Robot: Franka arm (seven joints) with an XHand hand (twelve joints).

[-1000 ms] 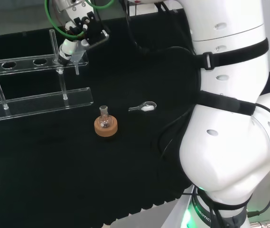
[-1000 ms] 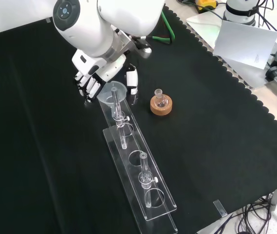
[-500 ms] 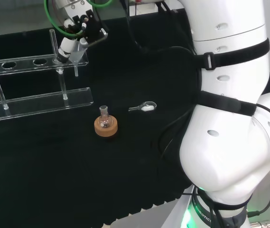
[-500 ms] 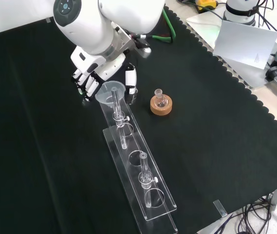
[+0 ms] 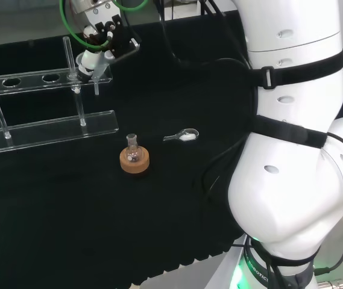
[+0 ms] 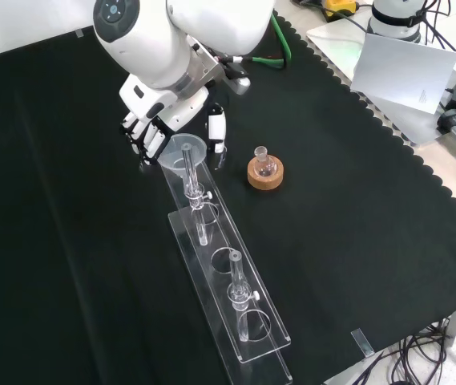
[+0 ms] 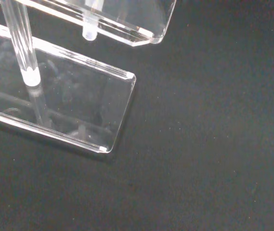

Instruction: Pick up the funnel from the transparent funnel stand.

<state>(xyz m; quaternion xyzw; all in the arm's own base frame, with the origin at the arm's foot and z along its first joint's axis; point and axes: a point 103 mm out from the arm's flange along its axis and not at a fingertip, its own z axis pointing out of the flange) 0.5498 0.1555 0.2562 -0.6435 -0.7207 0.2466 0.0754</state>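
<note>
Funnel [image 6: 183, 151] and hand [image 6: 154, 135] shifted a touch right since half a second ago, upper left of the front view, fingers curled around its bowl, so I'd say it's basically grabbed, just needs lifting clear of the funnel stand [image 6: 232, 301].

Clear glossy ware on matt black cloth

The cloth [image 6: 356, 200] over the desk is matt black with a fine weave and a scalloped edge. The funnel stand [image 6: 228, 297] is clear, glossy plastic with smooth, shining edges, and its posts look the same in the wrist view. The funnel [image 6: 184, 150] is clear and smooth, slightly cloudy. The small flask [image 6: 264, 164] is clear glass on a rough, tan cork ring [image 6: 265, 177]. The robot hand [image 6: 159, 128] is smooth plastic, black and white, under glossy white arm shells [image 5: 292, 150].
</note>
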